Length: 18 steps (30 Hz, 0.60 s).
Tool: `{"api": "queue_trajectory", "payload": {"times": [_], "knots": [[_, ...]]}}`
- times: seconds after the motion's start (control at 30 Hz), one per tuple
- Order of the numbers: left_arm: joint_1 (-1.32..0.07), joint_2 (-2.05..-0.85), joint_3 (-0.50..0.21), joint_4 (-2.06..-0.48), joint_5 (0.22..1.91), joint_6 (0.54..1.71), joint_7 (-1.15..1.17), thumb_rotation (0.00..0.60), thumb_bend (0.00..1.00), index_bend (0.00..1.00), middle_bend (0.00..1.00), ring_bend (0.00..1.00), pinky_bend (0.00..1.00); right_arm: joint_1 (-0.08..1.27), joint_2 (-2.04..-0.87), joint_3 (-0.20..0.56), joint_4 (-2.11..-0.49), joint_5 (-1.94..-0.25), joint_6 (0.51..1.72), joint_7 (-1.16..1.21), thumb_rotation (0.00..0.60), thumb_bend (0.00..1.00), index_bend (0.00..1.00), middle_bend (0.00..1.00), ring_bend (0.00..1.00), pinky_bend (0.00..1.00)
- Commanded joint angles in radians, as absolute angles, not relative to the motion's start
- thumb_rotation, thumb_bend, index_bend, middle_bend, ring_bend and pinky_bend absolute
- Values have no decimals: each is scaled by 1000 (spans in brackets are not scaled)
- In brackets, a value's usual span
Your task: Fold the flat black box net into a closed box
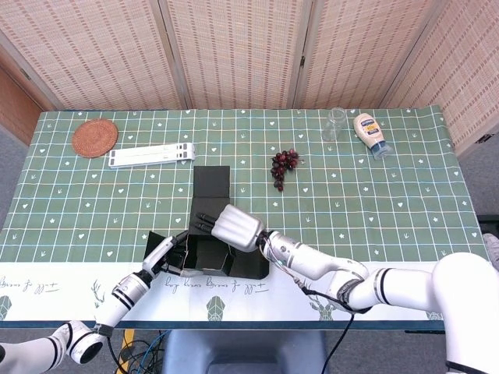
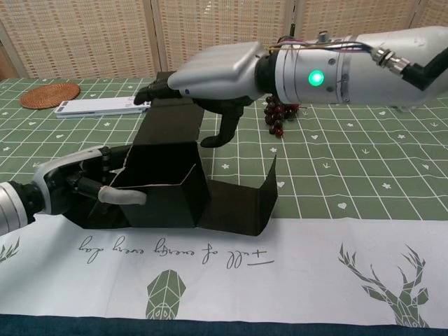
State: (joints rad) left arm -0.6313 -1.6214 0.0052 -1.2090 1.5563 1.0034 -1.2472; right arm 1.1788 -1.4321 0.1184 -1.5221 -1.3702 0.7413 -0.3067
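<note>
Your matte black cardboard box net (image 2: pixel 168 189) sits at the near edge of the table (image 1: pixel 390 195), straddling the green checked cloth and its white printed border. It is part-folded: walls stand up around an open cavity, one short flap rises at the right end, and a long back panel leans away toward the far side. In the head view that panel (image 1: pixel 211 183) reads as a flat rectangle stretching toward the middle of the table.

Your left hand (image 2: pixel 73 187) is at the net's left end, its fingers (image 2: pixel 119 197) curled in against the left wall and one pale finger pressing along the front panel's upper edge, so it is holding the net. Your right hand (image 2: pixel 210 70) is over the top of the tall back panel, palm down, dark fingertips (image 2: pixel 150 91) laid flat on the panel's upper edge and the thumb hanging down off to the right of it; the fingers are extended rather than clenched, and you cannot tell whether it is truly pinching the panel.

Further out there is one bunch of dark red grapes (image 1: pixel 284 166), one long white plastic folding stand (image 1: pixel 151 155), and one round woven rattan coaster (image 1: pixel 94 137) at the far left. At the far right stand one clear glass (image 1: pixel 336 124) and, just beside it, one squeeze bottle of pale sauce (image 1: pixel 370 134) lying on its side.
</note>
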Motion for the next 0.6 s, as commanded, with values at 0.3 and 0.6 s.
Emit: {"api": "queue_trajectory", "payload": {"times": [0.3, 0.6], "knots": [[-633, -1454, 25, -1324, 1579, 1021, -1357, 600, 77, 216, 175, 639, 785, 1018, -1298, 104, -1606, -1482, 949, -116, 600, 358, 0, 73, 747, 1000], [-644, -1352, 33, -1346, 1594, 1024, -1556, 600, 78, 216, 176, 673, 785, 896, -1285, 60, -1600, -1563, 1099, -36, 600, 163, 0, 95, 747, 1000]]}}
